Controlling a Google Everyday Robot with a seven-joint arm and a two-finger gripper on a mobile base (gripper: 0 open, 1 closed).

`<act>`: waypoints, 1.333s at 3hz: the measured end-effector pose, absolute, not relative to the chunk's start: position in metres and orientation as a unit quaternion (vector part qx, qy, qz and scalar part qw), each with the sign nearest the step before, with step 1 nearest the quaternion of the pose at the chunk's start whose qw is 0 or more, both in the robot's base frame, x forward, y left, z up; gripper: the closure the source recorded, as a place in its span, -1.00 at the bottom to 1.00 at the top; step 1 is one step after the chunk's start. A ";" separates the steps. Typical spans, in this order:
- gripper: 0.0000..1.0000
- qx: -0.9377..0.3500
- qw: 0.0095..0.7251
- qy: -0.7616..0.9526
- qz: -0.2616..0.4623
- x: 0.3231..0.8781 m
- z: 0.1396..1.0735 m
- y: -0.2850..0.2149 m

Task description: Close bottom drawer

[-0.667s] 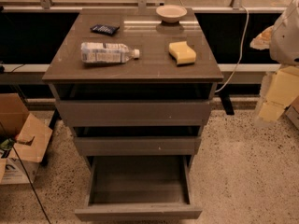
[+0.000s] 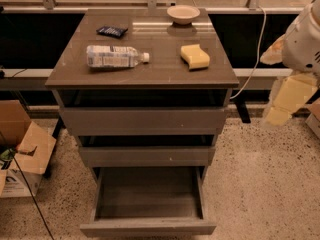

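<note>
**Bottom drawer stands open, gripper off to the right**

The bottom drawer [image 2: 148, 228] is pulled well out of the grey cabinet [image 2: 145, 74], its inside bare, while the two drawers above sit further in. The gripper [image 2: 278, 114] hangs at the right, beside the cabinet and apart from it; it is wide open. On top lie a water bottle [image 2: 115, 56], a yellow sponge [image 2: 195, 57], a bowl [image 2: 183, 14] and a dark packet [image 2: 112, 31].

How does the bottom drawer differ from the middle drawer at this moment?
The bottom drawer is pulled far out, its inside in full view; the middle drawer is nearly in, with only a dark gap above its front. The bottom drawer's front looks slimmer than the middle drawer's. Both have plain grey handleless fronts. The gripper hangs at the right, away from both.
</note>
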State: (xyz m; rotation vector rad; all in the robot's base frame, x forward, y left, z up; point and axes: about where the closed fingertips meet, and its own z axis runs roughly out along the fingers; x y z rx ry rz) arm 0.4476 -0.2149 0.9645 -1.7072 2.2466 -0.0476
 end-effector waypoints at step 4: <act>1.00 -0.637 0.156 0.755 0.009 0.451 0.855 -0.198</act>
